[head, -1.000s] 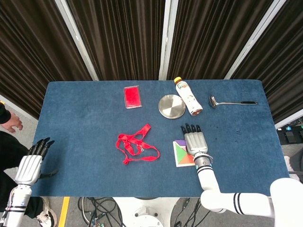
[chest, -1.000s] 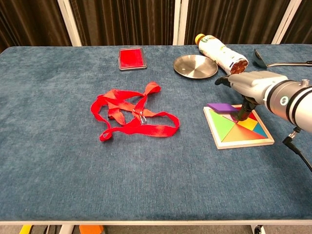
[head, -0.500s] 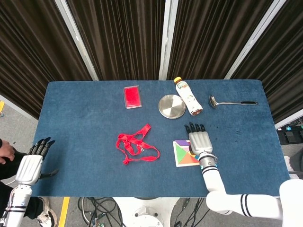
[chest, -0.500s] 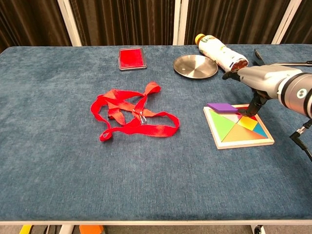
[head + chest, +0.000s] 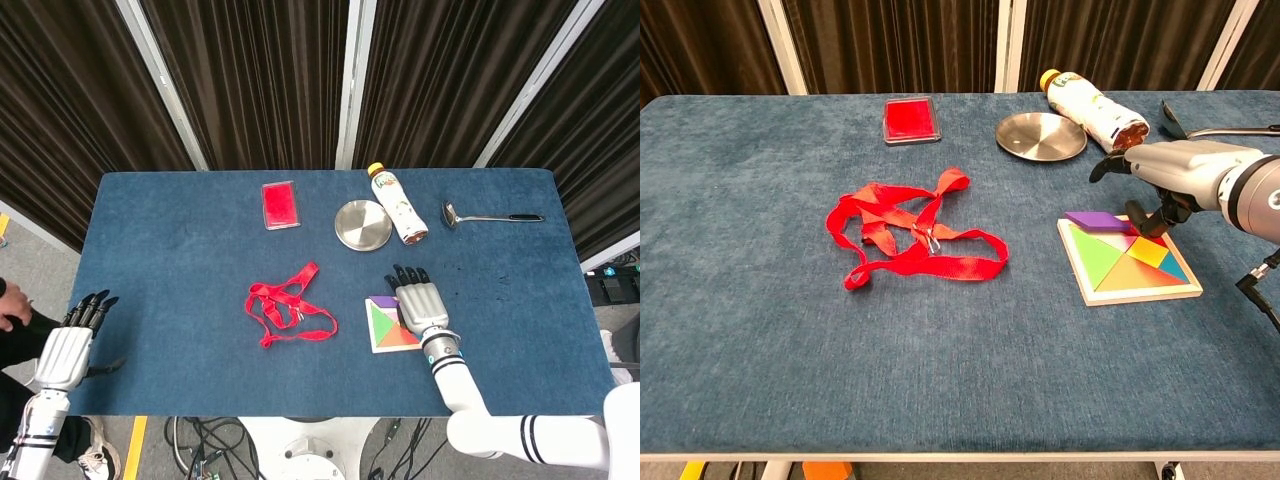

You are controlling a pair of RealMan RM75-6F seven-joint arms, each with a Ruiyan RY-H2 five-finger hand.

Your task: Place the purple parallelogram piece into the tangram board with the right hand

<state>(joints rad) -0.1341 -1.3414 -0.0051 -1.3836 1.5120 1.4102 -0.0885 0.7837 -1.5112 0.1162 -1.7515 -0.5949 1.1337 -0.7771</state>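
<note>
Beneath the right hand (image 5: 1160,180), which hovers with fingers spread and gripping nothing, lies the blue table (image 5: 760,330). To that hand's left sprawls the red strap (image 5: 910,240). Directly under its fingertips sits the tangram board (image 5: 1130,265), with the purple parallelogram piece (image 5: 1098,220) tilted over the board's far-left corner, not seated flat. Beyond the hand are the juice bottle (image 5: 1090,108) on its side, the steel plate (image 5: 1042,135), the ladle (image 5: 490,216) and the red box (image 5: 911,119). The left hand (image 5: 65,350) hangs off the table's left edge, fingers extended, empty.
</note>
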